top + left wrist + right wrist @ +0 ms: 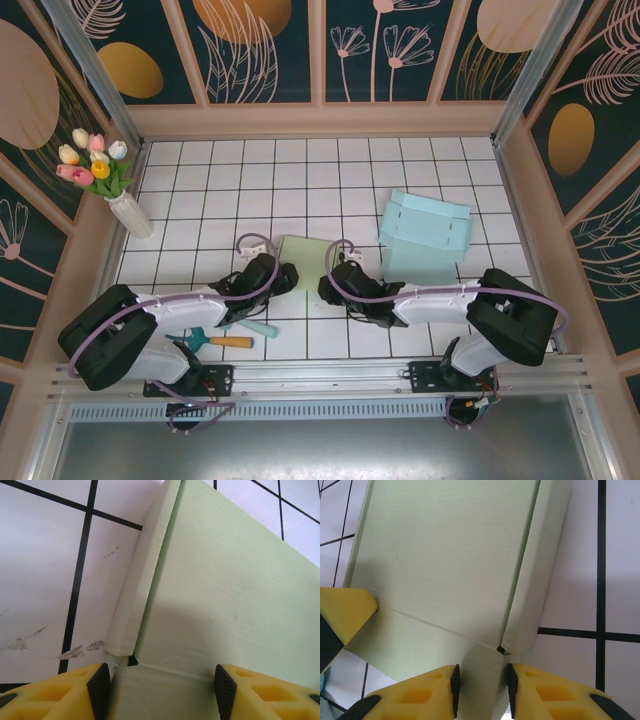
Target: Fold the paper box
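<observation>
**Green paper box half-formed, both grippers at its near edge**

The pale green paper box (305,252) lies mid-table between the arms. Its left side strip (134,605) and right side strip (540,565) are already creased and folded along the edges. The near flap (420,645) still lies flat, so the end walls are judged left to do. The left gripper (161,692) is spread wide, straddling that flap. The right gripper (483,687) is narrowed around the near right corner; whether it pinches the paper I cannot tell. A blue box (425,232) stands far right. No brand, label or writing can be read anywhere.
</observation>
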{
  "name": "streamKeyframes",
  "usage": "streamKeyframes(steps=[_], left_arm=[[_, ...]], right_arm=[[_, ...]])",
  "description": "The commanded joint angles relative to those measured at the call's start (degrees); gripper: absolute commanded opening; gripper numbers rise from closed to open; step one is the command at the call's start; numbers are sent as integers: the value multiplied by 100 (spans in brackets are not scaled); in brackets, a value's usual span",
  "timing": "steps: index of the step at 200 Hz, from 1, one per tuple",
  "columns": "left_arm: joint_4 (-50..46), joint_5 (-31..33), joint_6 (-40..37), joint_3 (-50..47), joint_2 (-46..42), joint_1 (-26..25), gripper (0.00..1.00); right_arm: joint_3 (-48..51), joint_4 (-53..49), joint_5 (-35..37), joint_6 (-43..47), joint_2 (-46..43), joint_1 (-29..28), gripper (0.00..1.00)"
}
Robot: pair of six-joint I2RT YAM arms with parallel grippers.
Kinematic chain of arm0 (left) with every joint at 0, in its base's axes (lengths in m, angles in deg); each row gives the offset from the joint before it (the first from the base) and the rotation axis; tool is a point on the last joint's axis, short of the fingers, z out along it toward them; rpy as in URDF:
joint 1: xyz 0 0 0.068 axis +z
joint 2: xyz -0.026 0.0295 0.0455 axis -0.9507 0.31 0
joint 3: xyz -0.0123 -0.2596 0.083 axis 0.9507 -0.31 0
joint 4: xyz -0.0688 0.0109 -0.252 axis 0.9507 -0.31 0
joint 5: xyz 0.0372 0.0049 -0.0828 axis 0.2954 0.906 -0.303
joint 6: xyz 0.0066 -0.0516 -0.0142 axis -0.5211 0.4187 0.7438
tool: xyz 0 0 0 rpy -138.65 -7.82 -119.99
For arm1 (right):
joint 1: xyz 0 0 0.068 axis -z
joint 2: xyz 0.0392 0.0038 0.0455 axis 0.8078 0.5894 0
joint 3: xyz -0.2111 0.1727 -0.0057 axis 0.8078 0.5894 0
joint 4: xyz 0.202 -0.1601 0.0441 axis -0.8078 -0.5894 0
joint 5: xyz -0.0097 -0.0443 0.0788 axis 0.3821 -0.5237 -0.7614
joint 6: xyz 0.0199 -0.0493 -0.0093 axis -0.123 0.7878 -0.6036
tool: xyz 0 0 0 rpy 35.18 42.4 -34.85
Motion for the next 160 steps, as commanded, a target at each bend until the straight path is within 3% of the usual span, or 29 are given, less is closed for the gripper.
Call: streamKeyframes(steps=[1, 61, 160], left_arm=[[-244, 78, 11, -39, 59, -19, 59], [-210, 69, -19, -37, 111, -19, 59], [-274, 108, -128, 48, 323, -20, 59]], right_arm=[[148, 188, 159, 222, 102, -66, 33], [242, 333, 547, 539, 198, -161, 32], [806, 1587, 1219, 1501, 267, -363, 29]])
